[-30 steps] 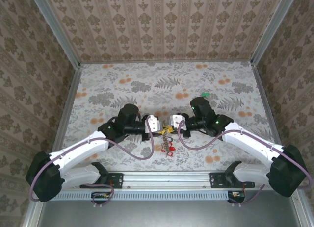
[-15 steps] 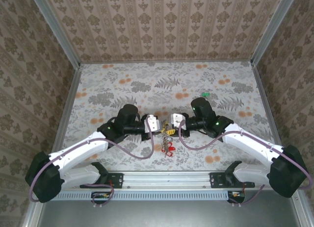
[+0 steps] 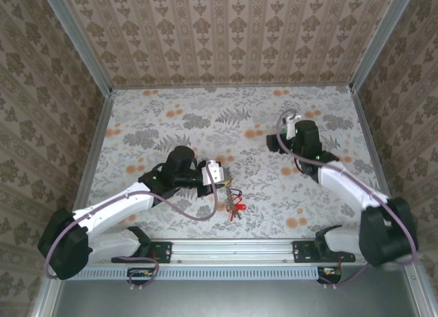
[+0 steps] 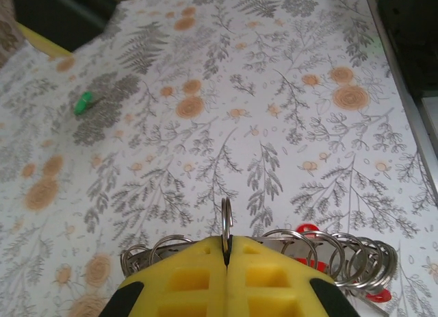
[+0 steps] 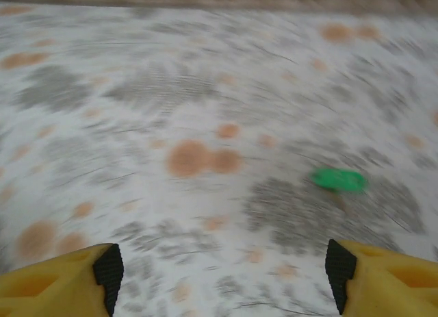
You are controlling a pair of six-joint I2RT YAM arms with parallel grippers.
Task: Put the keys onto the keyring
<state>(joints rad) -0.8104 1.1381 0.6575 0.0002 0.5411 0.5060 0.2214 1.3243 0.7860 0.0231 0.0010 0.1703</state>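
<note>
Keyring (image 4: 226, 216) of stiff, slippery thin steel wire: we pinch its rim edge-on, left fingers (image 4: 191, 276) closed; right fingers (image 5: 55, 272) open over small green key (image 5: 338, 179).

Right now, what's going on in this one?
The left gripper is shut on a thin metal ring, held edge-on, with a bunch of further rings and a red tag trailing from it. The right gripper is open and holds nothing. It sits over the far right part of the floral table, with a loose green key on the cloth just ahead of it. That key is not yet on the ring.
</note>
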